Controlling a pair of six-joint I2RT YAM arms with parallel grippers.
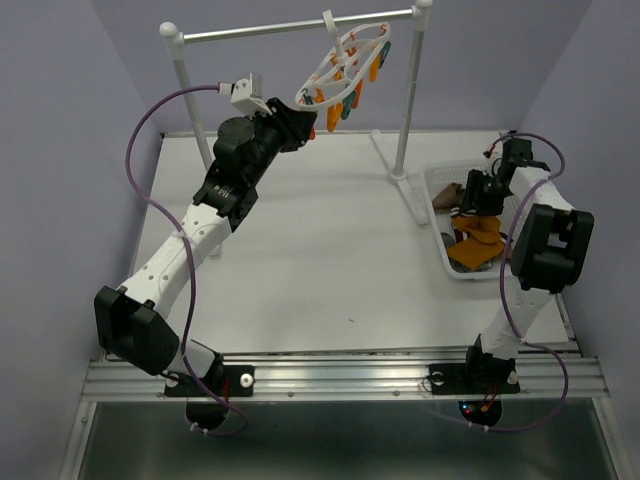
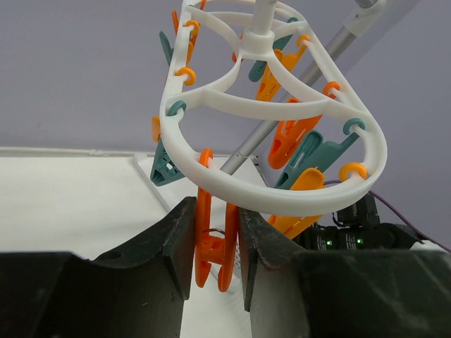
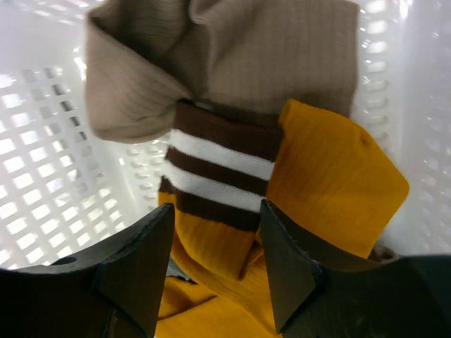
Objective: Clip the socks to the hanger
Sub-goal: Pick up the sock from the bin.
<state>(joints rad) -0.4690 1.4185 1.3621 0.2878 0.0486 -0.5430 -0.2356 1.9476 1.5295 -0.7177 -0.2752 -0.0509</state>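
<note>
The white oval hanger (image 1: 345, 65) hangs tilted from the rail, with orange and teal clips; it fills the left wrist view (image 2: 282, 105). My left gripper (image 1: 305, 125) is raised to its lower rim, and its jaws (image 2: 215, 236) are closed against both sides of one orange clip (image 2: 204, 232). My right gripper (image 1: 470, 215) is down in the white basket (image 1: 436, 225). It stands open (image 3: 215, 211), its fingers straddling a fold of a mustard-orange sock (image 3: 338, 183) with a brown and white striped cuff. A tan sock (image 3: 232, 56) lies behind it.
The silver rail (image 1: 290, 28) rests on two white posts (image 1: 180, 70) at the back of the table. The basket's perforated walls (image 3: 42, 162) close in around my right gripper. A brownish sock (image 1: 450, 192) lies at the basket's far end.
</note>
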